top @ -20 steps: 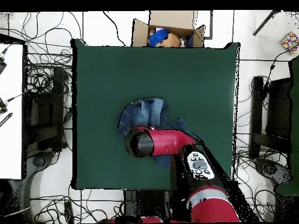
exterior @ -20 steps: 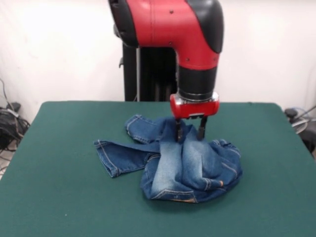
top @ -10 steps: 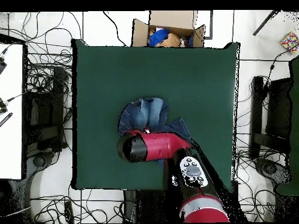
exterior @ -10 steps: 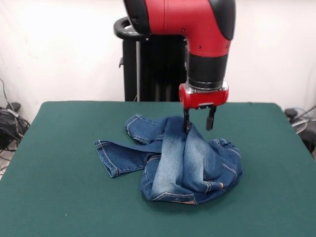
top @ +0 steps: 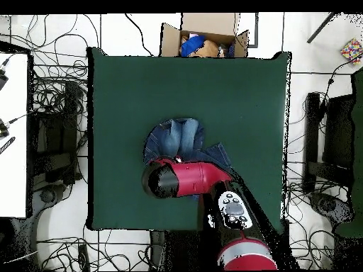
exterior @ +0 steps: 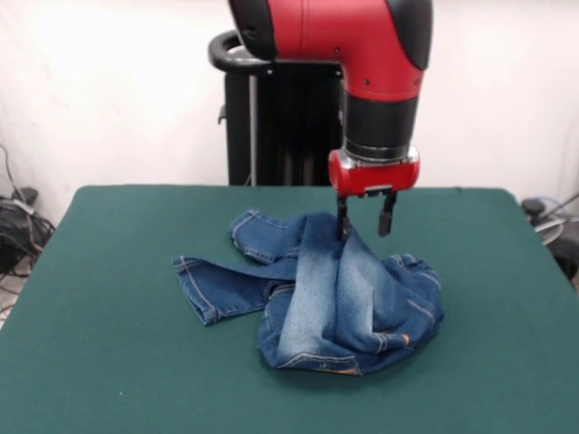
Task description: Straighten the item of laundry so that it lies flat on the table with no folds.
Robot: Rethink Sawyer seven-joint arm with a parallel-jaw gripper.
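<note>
The item of laundry (exterior: 344, 298), a small pair of blue jeans, lies crumpled in the middle of the green table (exterior: 109, 362). The body is bunched in folds at the right, and one leg (exterior: 217, 287) stretches out to the left. My gripper (exterior: 365, 226) hangs open just above the far top of the heap. One fingertip is at the peak of a raised fold, and nothing sits between the fingers. In the overhead view the jeans (top: 176, 138) show partly beyond the arm (top: 186, 178), which hides the gripper.
A cardboard box (top: 205, 37) with things inside stands off the table's (top: 227, 92) far edge in the overhead view. Cables and stands surround the table on the floor. Green surface shows on all sides of the jeans.
In the front view my gripper has lifted out of the jeans and shifted right, staying open. In the last half second it barely moved. The jeans' top fold now reaches up to one fingertip.
</note>
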